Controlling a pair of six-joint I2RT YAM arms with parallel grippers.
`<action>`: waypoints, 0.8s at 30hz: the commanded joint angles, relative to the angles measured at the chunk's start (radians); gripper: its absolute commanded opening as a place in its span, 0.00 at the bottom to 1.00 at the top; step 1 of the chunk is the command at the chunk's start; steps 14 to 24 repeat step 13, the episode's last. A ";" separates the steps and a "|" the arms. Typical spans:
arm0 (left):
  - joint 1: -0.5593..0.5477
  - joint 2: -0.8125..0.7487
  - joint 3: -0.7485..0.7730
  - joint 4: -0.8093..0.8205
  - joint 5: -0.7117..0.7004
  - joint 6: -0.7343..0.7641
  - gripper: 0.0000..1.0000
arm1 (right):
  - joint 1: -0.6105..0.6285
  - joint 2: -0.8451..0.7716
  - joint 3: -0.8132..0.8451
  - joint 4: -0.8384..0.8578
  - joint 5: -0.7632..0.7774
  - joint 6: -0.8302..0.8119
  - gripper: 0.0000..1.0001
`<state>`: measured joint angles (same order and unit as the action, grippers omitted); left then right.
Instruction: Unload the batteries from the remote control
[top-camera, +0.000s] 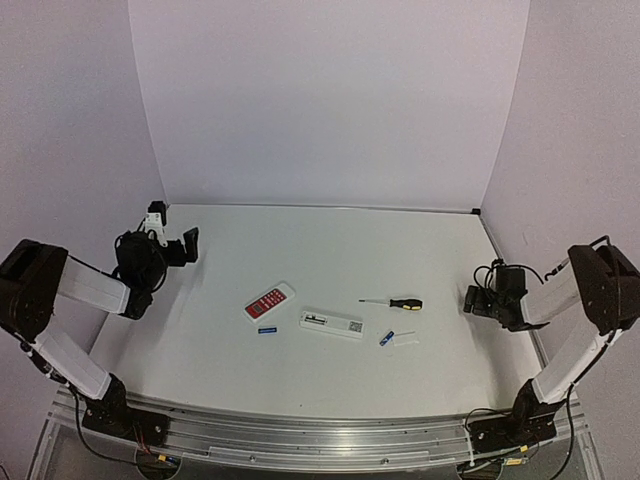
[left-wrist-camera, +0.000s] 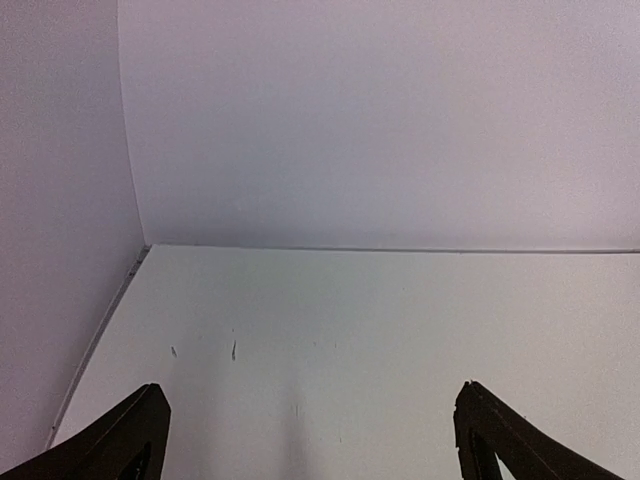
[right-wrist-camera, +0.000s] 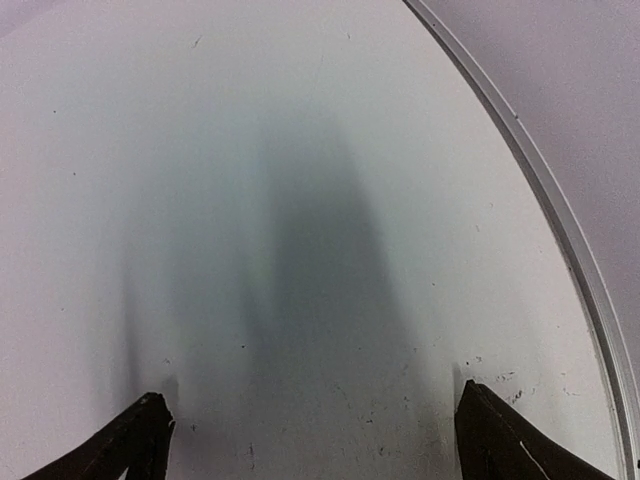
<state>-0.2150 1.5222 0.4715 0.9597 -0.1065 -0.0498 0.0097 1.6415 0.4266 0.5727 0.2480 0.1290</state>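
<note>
1. Frankly, I can read no brand or writing. The remote control (top-camera: 331, 323) shows only small dark marks on its white upturned side, too small for me to make out.
2. It lies toward the near middle of the table (top-camera: 300, 250), well apart from both pincers and roughly between them.
3. My left pincer (top-camera: 172, 230) is at the table's left edge and spread wide. In its wrist view the fingers (left-wrist-camera: 125, 440) sit at the bottom corners with bare table between them.
4. My right pincer (top-camera: 470, 298) is at the right edge, likewise spread, with its fingers (right-wrist-camera: 510, 440) far apart over bare table.
5. The first battery (top-camera: 267, 330), blue, lies just left of the remote control. The second battery (top-camera: 385, 339) lies just right of it, beside a small white cover piece (top-camera: 405, 340).
6. A red-faced remote (top-camera: 269, 300) lies on the left pincer's side of the remote control. A screwdriver (top-camera: 392, 302) with a black-and-yellow handle lies between it and the right pincer.
</note>
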 joint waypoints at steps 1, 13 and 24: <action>0.002 -0.140 -0.082 -0.109 0.000 0.048 1.00 | -0.002 0.009 -0.011 0.062 -0.024 -0.016 0.95; 0.058 0.132 -0.177 0.220 -0.069 0.006 1.00 | -0.002 0.015 -0.005 0.062 -0.059 -0.028 0.95; 0.058 0.132 -0.177 0.220 -0.069 0.006 1.00 | -0.002 0.015 -0.005 0.062 -0.059 -0.028 0.95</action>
